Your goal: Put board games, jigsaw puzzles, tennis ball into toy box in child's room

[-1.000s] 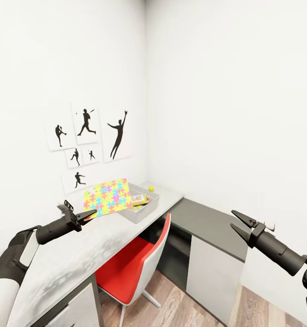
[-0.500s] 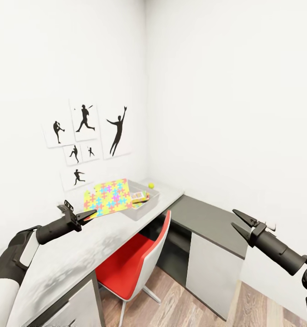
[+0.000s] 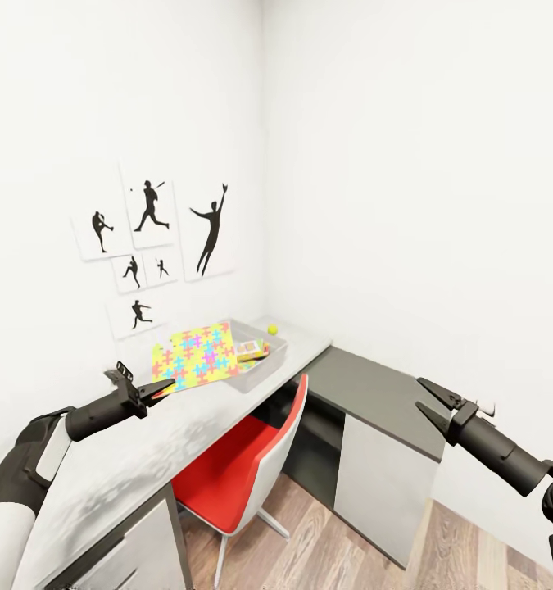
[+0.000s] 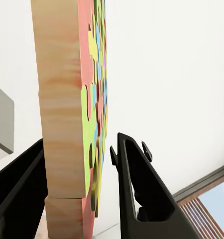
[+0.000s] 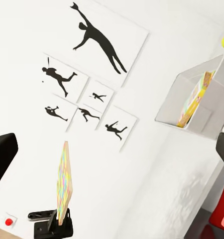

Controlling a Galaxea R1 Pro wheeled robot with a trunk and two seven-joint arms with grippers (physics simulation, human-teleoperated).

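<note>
Left black two-fingered pincer [image 3: 163, 383]: held over the near stretch of the long white-topped desk [image 3: 129, 459], its fingers [image 4: 137, 194] pinching the near edge of a thin flat square jigsaw puzzle [image 3: 196, 356] patterned in yellow, pink, green and blue interlocking pieces; in the left wrist view the puzzle's pale wood-coloured edge [image 4: 59, 119] stands between the two black fingers, one on each face; in the head view the puzzle slopes upward and away from the pincer, its far edge reaching to the near rim of the shallow light grey toy box [image 3: 264, 360].

Right black two-fingered pincer [image 3: 428, 400]: raised in the air over the lower dark grey-topped unit [image 3: 374, 393], its fingers spread apart, holding and touching nothing.

Toy box contents: a flat printed piece in red, yellow and green [image 3: 251, 351] lies inside; whether it is a board game or a puzzle cannot be told; in the right wrist view a multicoloured flat piece [image 5: 194, 102] leans against an inner wall of the box.

Small yellow-green tennis ball [image 3: 272, 329]: on the desk just beyond the toy box, near the room's corner.

Surroundings: black baseball-player silhouette pictures [image 3: 149, 246] on the white wall above the desk; red-seated chair with a white shell [image 3: 243, 475] tucked under the desk; wood-plank floor [image 3: 350, 549] beneath.
</note>
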